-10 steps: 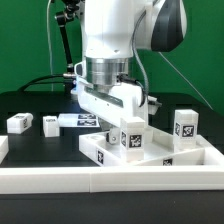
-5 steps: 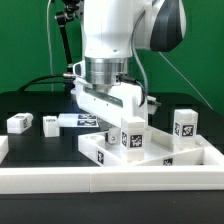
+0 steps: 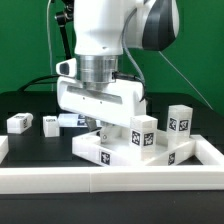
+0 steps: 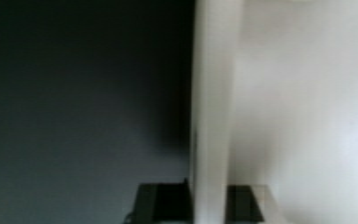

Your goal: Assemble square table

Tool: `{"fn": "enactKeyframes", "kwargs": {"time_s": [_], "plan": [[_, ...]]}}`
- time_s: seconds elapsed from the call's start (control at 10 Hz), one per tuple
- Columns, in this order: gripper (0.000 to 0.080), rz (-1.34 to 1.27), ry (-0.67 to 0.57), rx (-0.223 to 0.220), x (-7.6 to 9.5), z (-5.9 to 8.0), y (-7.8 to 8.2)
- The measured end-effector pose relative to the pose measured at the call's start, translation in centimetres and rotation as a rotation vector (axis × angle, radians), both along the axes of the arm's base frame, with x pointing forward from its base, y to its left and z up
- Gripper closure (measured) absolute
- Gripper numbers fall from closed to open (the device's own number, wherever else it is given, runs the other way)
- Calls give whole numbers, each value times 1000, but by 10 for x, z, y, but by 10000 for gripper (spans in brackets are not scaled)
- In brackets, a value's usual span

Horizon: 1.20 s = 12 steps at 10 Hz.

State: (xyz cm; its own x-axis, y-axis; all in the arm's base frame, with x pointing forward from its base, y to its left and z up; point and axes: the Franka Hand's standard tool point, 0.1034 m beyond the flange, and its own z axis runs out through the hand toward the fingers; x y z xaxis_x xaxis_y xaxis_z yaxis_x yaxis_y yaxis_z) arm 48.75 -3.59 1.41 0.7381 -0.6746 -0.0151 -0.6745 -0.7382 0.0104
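The square table's white top (image 3: 150,160) lies at the front of the black table. Two white tagged legs stand upright on it, one at its front corner and one at its far right corner (image 3: 178,122). My gripper (image 3: 101,128) comes down on the top's left side, its fingers mostly hidden under the hand. In the wrist view the top's raised rim (image 4: 213,100) runs straight between my dark fingertips (image 4: 165,204), with the gripper (image 4: 206,205) shut on it. Two loose legs (image 3: 18,122) (image 3: 50,124) lie at the exterior view's left.
The marker board (image 3: 72,120) lies flat behind the hand, partly hidden by it. A long white rail (image 3: 110,180) edges the front of the black surface, and it turns up at the right end (image 3: 210,150). Cables hang behind the arm.
The hand has shifted toward the exterior view's left and turned. The table top has swung with it, so both upright legs now stand closer together.
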Motion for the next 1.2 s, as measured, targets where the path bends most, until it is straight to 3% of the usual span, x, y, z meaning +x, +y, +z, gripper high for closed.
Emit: {"fn": "enactKeyframes", "kwargs": {"time_s": [0.2,1.2], "plan": [[736,169,-1,7,7,3,-8],[737,785,10,5,5,3,-15]]}}
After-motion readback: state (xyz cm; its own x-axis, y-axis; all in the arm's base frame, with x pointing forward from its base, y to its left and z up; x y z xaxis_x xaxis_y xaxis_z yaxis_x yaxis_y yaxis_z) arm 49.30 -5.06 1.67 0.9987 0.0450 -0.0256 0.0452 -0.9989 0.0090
